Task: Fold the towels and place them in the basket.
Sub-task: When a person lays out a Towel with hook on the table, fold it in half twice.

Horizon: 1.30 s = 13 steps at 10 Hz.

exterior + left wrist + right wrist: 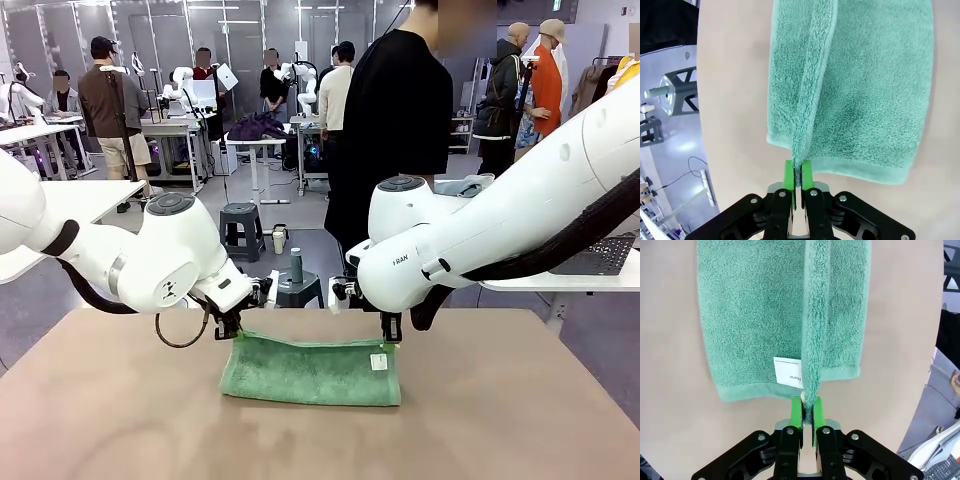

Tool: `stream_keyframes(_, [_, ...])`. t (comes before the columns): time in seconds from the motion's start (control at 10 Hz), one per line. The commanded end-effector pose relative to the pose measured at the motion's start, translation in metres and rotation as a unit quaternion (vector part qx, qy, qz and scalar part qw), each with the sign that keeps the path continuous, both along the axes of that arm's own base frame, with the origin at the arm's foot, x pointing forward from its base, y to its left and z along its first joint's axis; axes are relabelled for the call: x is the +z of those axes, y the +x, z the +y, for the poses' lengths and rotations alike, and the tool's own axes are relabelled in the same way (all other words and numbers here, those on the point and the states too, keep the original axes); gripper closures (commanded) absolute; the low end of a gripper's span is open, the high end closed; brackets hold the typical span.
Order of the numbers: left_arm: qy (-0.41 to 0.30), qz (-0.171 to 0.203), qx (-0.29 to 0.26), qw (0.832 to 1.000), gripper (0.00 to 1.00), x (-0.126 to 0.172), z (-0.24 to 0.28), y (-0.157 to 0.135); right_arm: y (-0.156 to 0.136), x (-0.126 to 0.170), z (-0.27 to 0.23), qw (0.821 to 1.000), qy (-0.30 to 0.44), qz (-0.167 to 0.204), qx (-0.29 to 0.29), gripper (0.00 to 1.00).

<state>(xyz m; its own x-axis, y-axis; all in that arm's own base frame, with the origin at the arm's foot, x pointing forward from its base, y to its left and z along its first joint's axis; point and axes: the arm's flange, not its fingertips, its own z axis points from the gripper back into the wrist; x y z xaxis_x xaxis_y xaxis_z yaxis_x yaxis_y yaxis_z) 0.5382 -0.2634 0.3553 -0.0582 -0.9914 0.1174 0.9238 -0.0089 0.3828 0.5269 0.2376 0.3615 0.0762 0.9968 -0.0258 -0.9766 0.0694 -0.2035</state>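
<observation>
Mint-green towel (310, 372) lies mid-table on the tan table (100, 420), long side running left to right. Left gripper (232, 325) is at the towel's left end and right gripper (390, 335) at its right end, both raised a little way above the tabletop.

Left wrist view: green pads (788, 174) are pressed together on a thin ridge of terry at the short edge, so it is clamped on the towel. The rest of the cloth hangs down to the table beyond.

Right wrist view: same story. The pads (796, 412) pinch a raised fold of the towel, right beside a white label (788, 373) sewn at the corner.

From the front, the held upper edge sags a little between the two grips and the lower part rests on the table.

Basket (603, 257), dark grey mesh, sits on a white side table (560, 283) at far right, partly hidden behind the right arm and well apart from the towel. Person in black (400, 110) stands at the far side of the table.
</observation>
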Motion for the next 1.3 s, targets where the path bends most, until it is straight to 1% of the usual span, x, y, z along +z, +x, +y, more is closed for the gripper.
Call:
stream_keyframes(0.0, [-0.001, 0.003, 0.0, 1.0, 0.93, 0.001, 0.002, 0.0, -0.001, 0.0, -0.002, 1.0, 0.002, 0.003, -0.003, 0.89])
stream_keyframes(0.2, [0.0, 0.0, 0.0, 1.0, 0.93, 0.0, 0.0, 0.0, 0.0, 0.0, 0.0, 1.0, 0.0, 0.0, 0.0, 0.89])
stream_keyframes(0.3, [0.0, -0.014, -0.01, 1.0, 0.93, -0.003, -0.001, 0.005, 0.008, -0.004, 0.0, 1.0, 0.003, -0.006, 0.005, 0.89])
stream_keyframes(0.4, [-0.006, -0.028, -0.009, 1.0, 0.93, -0.005, -0.001, 0.011, 0.013, -0.009, 0.001, 1.0, 0.012, -0.013, 0.001, 0.89])
stream_keyframes(0.5, [-0.016, -0.035, -0.015, 0.999, 0.93, -0.008, -0.003, 0.014, 0.016, -0.014, 0.002, 1.0, 0.015, -0.025, 0.007, 0.89])
stream_keyframes(0.6, [-0.029, -0.047, -0.019, 0.998, 0.93, -0.01, -0.004, 0.018, 0.021, -0.018, 0.003, 0.999, 0.017, -0.03, -0.003, 0.89])
stream_keyframes(0.7, [-0.03, -0.047, -0.02, 0.998, 0.45, -0.011, -0.005, 0.018, 0.023, -0.019, 0.003, 0.999, 0.022, -0.033, -0.005, 0.6])
stream_keyframes(0.8, [-0.029, -0.053, -0.025, 0.998, 0.45, -0.007, -0.004, 0.016, 0.022, -0.019, 0.0, 0.999, 0.014, -0.039, -0.007, 0.48])
stream_keyframes(0.9, [-0.032, -0.054, -0.019, 0.998, 0.0, -0.001, 0.0, 0.013, 0.021, -0.017, -0.003, 0.999, 0.012, -0.036, -0.01, 0.18])
stream_keyframes(1.0, [-0.025, -0.059, -0.015, 0.998, 0.43, 0.003, 0.003, 0.01, 0.019, -0.013, -0.008, 0.999, 0.012, -0.039, -0.017, 0.07])
stream_keyframes(1.1, [-0.004, -0.055, -0.014, 0.998, 0.0, 0.007, 0.004, 0.006, 0.018, -0.01, -0.013, 0.999, 0.013, -0.043, -0.022, 0.0])
stream_keyframes(1.2, [-0.01, -0.052, -0.014, 0.998, 0.0, 0.011, 0.005, 0.002, 0.016, -0.006, -0.016, 0.998, 0.016, -0.046, -0.026, 0.0])
